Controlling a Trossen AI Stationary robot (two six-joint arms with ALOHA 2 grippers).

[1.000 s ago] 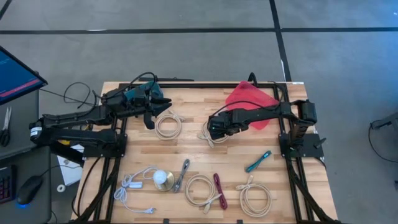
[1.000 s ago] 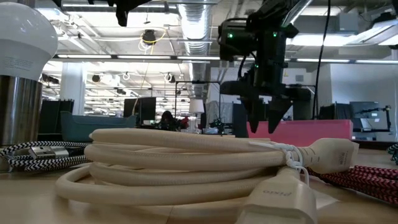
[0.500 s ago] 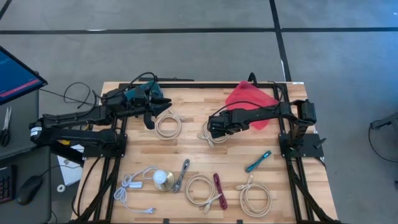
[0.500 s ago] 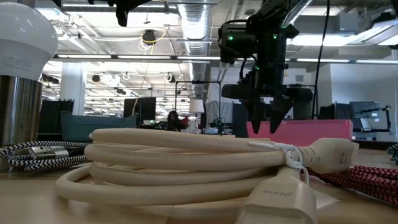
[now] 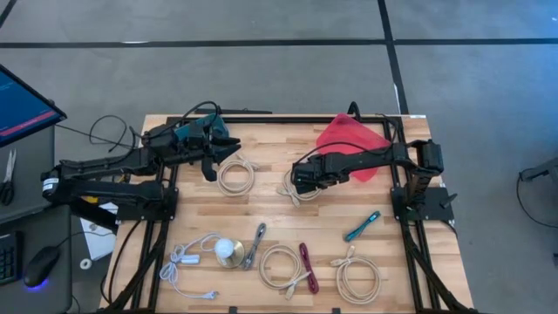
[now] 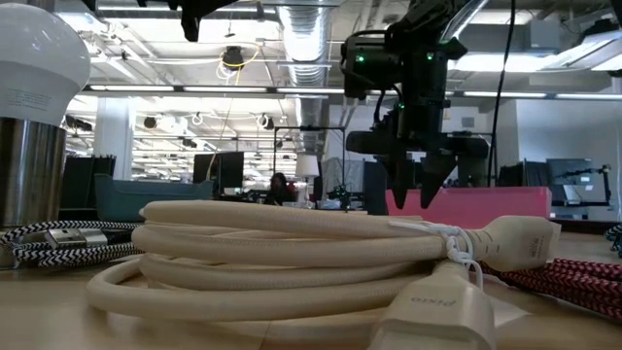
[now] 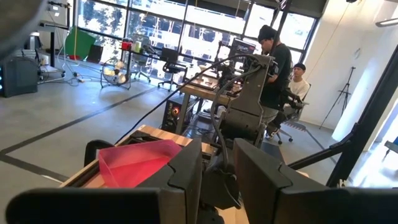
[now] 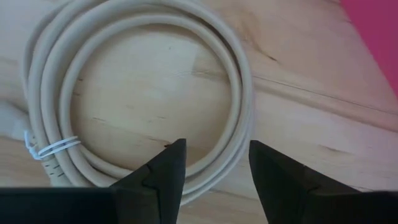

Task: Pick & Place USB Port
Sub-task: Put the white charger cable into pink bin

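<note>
A coiled beige cable (image 5: 290, 188) lies flat on the wooden table, tied with a white band (image 8: 53, 148). My right gripper (image 5: 301, 184) hangs open just above it, fingers pointing down. In the right wrist view the gripper (image 8: 214, 163) stands over the coil's rim (image 8: 244, 118). The low view shows the gripper (image 6: 418, 187) behind a nearer coil. A second beige coil (image 5: 234, 175) lies next to my left gripper (image 5: 214, 151), which waits open near the table's far left. A pink-red bin (image 5: 350, 138) sits at the far right.
Along the near edge lie a white cable with a round bulb (image 5: 230, 251), a grey cable (image 5: 256, 243), a beige coil (image 5: 281, 265), a red cable (image 5: 308, 266), another beige coil (image 5: 358, 275) and a teal cable (image 5: 362, 225). People sit in the room behind (image 7: 273, 68).
</note>
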